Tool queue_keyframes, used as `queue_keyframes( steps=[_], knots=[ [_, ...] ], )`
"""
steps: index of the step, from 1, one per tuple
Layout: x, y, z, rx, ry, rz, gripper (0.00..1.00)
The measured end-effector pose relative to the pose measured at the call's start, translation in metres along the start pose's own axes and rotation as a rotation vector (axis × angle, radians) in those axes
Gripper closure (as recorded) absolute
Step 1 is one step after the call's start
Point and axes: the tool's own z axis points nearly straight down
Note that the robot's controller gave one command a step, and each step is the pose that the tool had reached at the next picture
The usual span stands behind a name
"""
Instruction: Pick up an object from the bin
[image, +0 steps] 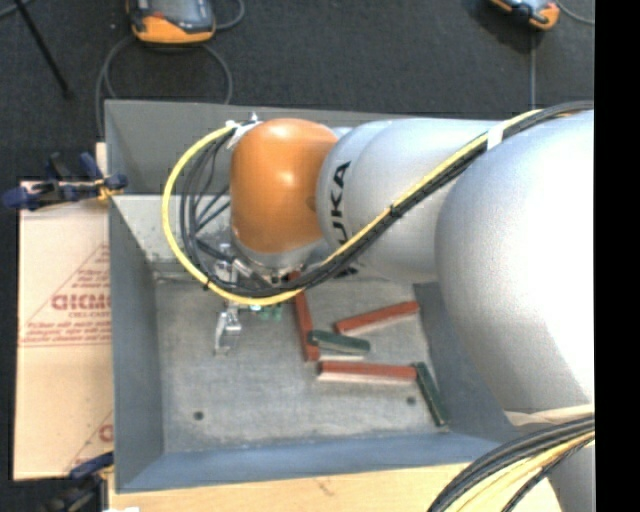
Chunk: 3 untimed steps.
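My gripper (228, 333) hangs below the orange wrist cover over the bare floor in the left half of the bin, with nothing seen in it. The nearest loose thing is a red-brown stick (302, 325), lying lengthwise just to its right. A short dark green stick (338, 343) lies across that stick's lower end. Another red-brown stick (377, 317) slants further right.
A third red-brown stick (366, 372) lies flat toward the bin's front. A dark green stick (431, 393) slants near the front right corner. The arm covers the bin's back and right side. The floor at the front left is bare grey metal.
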Motion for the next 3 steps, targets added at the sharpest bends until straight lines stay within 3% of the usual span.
queue_keyframes(
  steps=[1, 2, 3],
  knots=[
    [-0.002, -0.001, -0.005, -0.001, -0.007, 0.003, 0.00],
    [-0.015, -0.028, -0.017, -0.002, -0.008, 0.058, 0.00],
    [-0.035, -0.037, -0.003, 0.001, -0.011, -0.067, 0.00]
  ],
)
